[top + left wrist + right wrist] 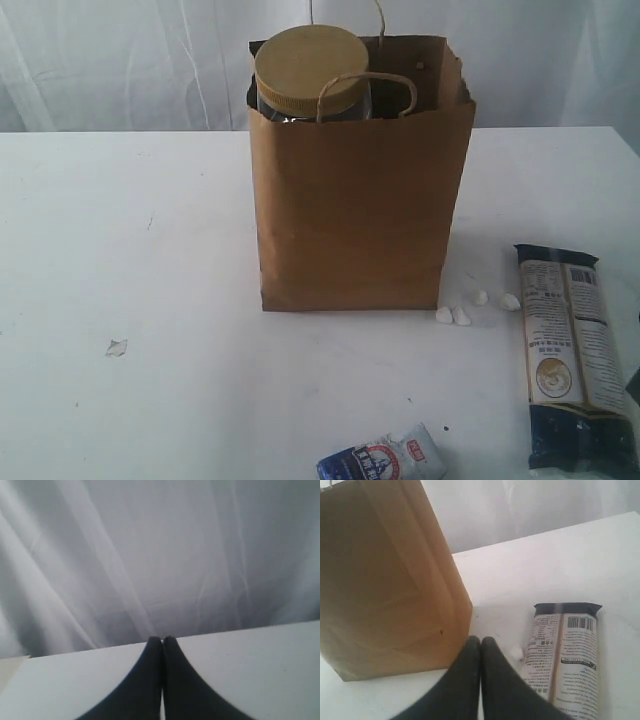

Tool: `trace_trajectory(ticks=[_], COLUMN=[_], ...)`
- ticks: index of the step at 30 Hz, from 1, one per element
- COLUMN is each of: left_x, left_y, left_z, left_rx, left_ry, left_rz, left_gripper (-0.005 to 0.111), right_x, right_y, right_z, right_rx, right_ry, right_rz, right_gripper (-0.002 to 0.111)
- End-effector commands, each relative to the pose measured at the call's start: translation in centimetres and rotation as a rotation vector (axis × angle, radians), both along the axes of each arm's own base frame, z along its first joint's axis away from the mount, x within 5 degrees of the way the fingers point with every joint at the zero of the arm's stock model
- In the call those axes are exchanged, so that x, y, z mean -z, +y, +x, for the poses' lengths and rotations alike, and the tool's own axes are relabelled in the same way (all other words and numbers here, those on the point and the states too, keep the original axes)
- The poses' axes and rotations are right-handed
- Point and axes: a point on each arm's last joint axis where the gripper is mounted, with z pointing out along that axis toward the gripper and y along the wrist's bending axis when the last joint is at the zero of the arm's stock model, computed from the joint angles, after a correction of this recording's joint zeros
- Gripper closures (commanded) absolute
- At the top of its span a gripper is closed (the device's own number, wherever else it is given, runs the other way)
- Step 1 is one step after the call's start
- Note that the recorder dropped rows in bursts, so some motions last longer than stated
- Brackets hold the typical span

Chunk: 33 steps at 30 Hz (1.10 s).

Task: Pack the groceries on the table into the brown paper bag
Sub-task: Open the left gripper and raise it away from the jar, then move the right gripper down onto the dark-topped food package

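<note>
The kraft-brown paper bag (355,200), matte and creased with twisted loop handles, stands upright mid-table (150,300), toward the far edge. A clear jar (310,68) with a round, ribbed tan lid pokes out of its mouth. A long dark packet (575,360), flat and glossy, lies by the right edge. A small blue-white packet (385,460) lies at the near edge. The left gripper (162,640) and right gripper (481,640) are both pressed closed and hold nothing.
</note>
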Motion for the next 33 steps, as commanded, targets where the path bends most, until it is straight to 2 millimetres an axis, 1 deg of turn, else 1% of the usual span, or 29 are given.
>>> trace_trajectory(ticks=[1,2,4,6,8,9,10,11,13,15,17,19,20,21,23,24,26,28,29,31,33], left_x=[6.7,8.4,11.9,14.4,16.0,16.8,17.5,17.9,18.7,19.2,18.6,17.8,17.4,17.2,17.2,17.6,18.6,19.9,20.4,20.9,21.0], left_y=[-0.3,-0.1,0.3,1.3,2.5,3.1,3.7,4.2,5.0,5.3,5.4,5.1,5.0,4.9,4.9,5.2,5.7,6.1,6.1,5.9,5.1], left_z=[-3.1,-3.9,-5.0,-6.4,-7.9,-8.6,-9.4,-10.0,-11.4,-12.4,-13.7,-15.0,-15.7,-16.4,-17.6,-18.4,-19.4,-20.4,-20.6,-20.5,-19.8], left_rx=[0.106,0.097,0.077,0.029,-0.051,-0.095,-0.142,-0.185,-0.264,-0.306,-0.317,-0.297,-0.286,-0.284,-0.307,-0.352,-0.45,-0.557,-0.576,-0.546,-0.42], left_ry=[-0.004,0.029,0.095,0.111,0.108,0.105,0.098,0.083,0.048,0.011,-0.069,-0.16,-0.203,-0.236,-0.262,-0.248,-0.177,-0.073,-0.049,-0.064,-0.127], left_rz=[-0.074,-0.102,-0.137,-0.197,-0.251,-0.272,-0.294,-0.31,-0.349,-0.377,-0.378,-0.376,-0.376,-0.364,-0.346,-0.346,-0.375,-0.417,-0.433,-0.455,-0.455], left_gripper=[0.107,0.107,0.107,0.107,0.107,0.107,0.107,0.107,0.107,0.107,0.107,0.107,0.107,0.107,0.107,0.107,0.107,0.107,0.107,0.107,0.107], right_x=[-1.6,-2.5,-5.0,-8.3,-11.5,-12.6,-13.3,-13.5,-13.0,-11.7,-9.9,-7.7,-6.8,-5.5,-4.3,-3.7,-3.4,-3.6,-3.6,-3.7,-3.4], right_y=[0.0,0.1,0.1,-0.2,-0.9,-1.5,-2.1,-2.6,-3.6,-3.9,-3.7,-3.4,-3.3,-3.0,-2.5,-2.1,-1.6,-1.4,-1.4,-1.4,-1.3], right_z=[0.3,0.4,0.6,0.9,1.3,1.8,2.5,3.2,5.6,8.0,10.6,12.6,13.3,14.0,14.7,15.2,16.2,17.3,17.7,18.4,18.6], right_rx=[-0.001,-0.006,-0.016,0.012,0.091,0.154,0.216,0.27,0.35,0.348,0.293,0.22,0.183,0.114,0.017,-0.022,-0.059,-0.07,-0.076,-0.098,-0.111], right_ry=[-0.05,-0.081,-0.168,-0.257,-0.287,-0.258,-0.213,-0.16,-0.008,0.136,0.286,0.483,0.575,0.721,0.884,0.955,0.981,0.94,0.916,0.867,0.859], right_rz=[0.017,0.009,-0.054,-0.158,-0.216,-0.23,-0.246,-0.267,-0.362,-0.438,-0.47,-0.499,-0.509,-0.523,-0.519,-0.478,-0.429,-0.418,-0.43,-0.468,-0.485], right_gripper=[0.108,0.108,0.108,0.108,0.108,0.108,0.108,0.108,0.108,0.108,0.108,0.108,0.108,0.108,0.108,0.108,0.108,0.108,0.108,0.104,0.093])
